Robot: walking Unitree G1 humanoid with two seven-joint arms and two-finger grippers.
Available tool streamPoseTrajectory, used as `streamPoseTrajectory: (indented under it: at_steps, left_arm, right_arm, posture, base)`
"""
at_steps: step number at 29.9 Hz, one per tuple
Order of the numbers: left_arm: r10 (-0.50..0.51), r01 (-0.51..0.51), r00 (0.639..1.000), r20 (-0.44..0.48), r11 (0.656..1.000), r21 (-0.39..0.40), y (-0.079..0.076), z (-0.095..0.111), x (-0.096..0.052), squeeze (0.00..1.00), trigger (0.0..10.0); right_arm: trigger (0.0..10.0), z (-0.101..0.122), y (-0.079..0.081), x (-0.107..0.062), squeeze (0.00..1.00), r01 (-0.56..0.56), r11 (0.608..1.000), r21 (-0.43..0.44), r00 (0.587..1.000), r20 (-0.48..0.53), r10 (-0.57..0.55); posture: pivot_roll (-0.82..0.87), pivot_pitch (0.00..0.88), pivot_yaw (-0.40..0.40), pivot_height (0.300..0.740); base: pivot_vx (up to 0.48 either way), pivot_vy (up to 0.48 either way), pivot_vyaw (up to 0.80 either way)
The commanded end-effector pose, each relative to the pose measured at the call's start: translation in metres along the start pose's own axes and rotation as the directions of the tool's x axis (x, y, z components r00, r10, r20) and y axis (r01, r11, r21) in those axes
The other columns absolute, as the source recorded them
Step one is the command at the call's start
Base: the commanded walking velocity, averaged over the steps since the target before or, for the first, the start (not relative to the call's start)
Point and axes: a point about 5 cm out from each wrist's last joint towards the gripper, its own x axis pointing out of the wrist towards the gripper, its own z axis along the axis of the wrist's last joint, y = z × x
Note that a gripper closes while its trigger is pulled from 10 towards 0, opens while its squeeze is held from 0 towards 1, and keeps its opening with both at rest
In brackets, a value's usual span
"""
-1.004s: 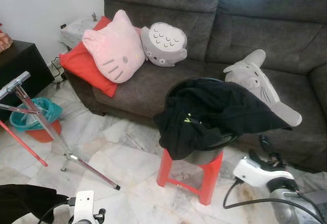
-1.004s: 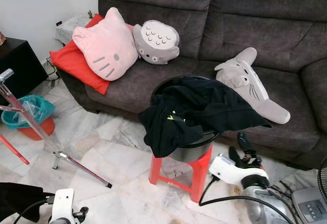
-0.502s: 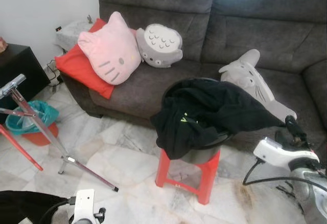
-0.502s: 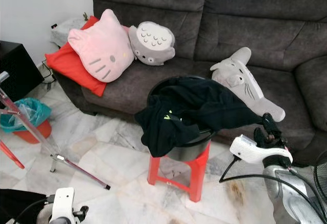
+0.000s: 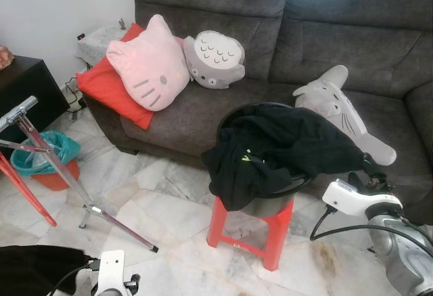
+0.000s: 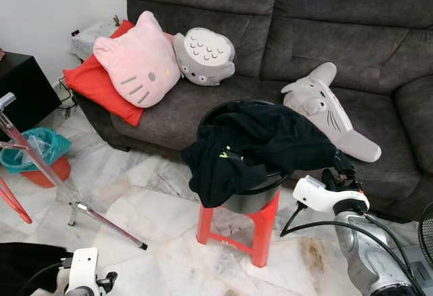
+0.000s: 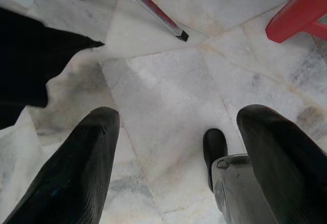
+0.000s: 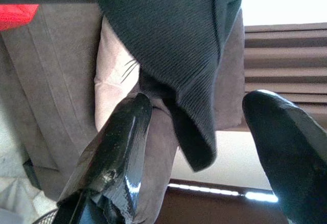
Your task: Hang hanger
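A black garment [image 5: 284, 147] lies heaped in a black basin [image 5: 270, 205] on a red stool [image 5: 281, 232] in front of the sofa. My right gripper [image 6: 342, 164] is at the garment's right corner, at the basin's rim. In the right wrist view the right gripper [image 8: 204, 147] is open, and a hanging corner of the garment [image 8: 173, 40] dangles between its fingers [image 8: 112, 147], touching neither. My left gripper [image 7: 179, 152] hangs low over the marble floor, open with nothing in it. A second black cloth [image 5: 34, 265] lies beside it at the lower left.
A drying rack's metal leg [image 5: 54, 164] and red pole [image 5: 24, 191] slant across the floor at left, near a teal bin [image 5: 40, 151]. The grey sofa [image 5: 352, 46] holds a pink cat cushion [image 5: 152, 66], a grey plush [image 5: 338, 107] and a red pillow. A fan [image 6: 426, 238] stands at right.
My right arm has risen from beside the stool to the garment's right corner. The camera has swayed slightly; the garment and basin have not moved.
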Motion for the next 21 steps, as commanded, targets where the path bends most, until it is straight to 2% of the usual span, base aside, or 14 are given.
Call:
streamPoseTrajectory:
  at_steps: [1, 8, 21]
  left_arm:
    - [0.004, -0.004, 1.0, 0.003, 1.0, 0.008, 0.001, 0.001, 0.0, 0.0, 10.0]
    - [0.005, -0.005, 1.0, 0.009, 1.0, 0.01, 0.001, 0.002, 0.0, 0.0, 10.0]
    - [0.009, -0.009, 1.0, 0.015, 1.0, 0.007, 0.001, 0.003, 0.001, 0.0, 10.0]
  right_arm:
    - [10.0, 0.004, -0.003, 0.004, 0.0, 0.007, 1.0, 0.011, 1.0, 0.014, -0.008]
    - [10.0, 0.008, -0.004, 0.015, 0.0, 0.005, 1.0, 0.004, 1.0, 0.03, -0.005]
    - [10.0, 0.019, 0.0, 0.023, 0.0, -0.021, 1.0, -0.013, 0.997, 0.075, 0.022]
  posture:
    - [-0.1, 0.0, 0.027, 0.728]
    - [-0.1, 0.0, 0.027, 0.728]
    - [-0.1, 0.0, 0.026, 0.728]
  base:
    - [0.0, 0.0, 0.0]
    - [0.0, 0.0, 0.0]
    - [0.0, 0.0, 0.0]
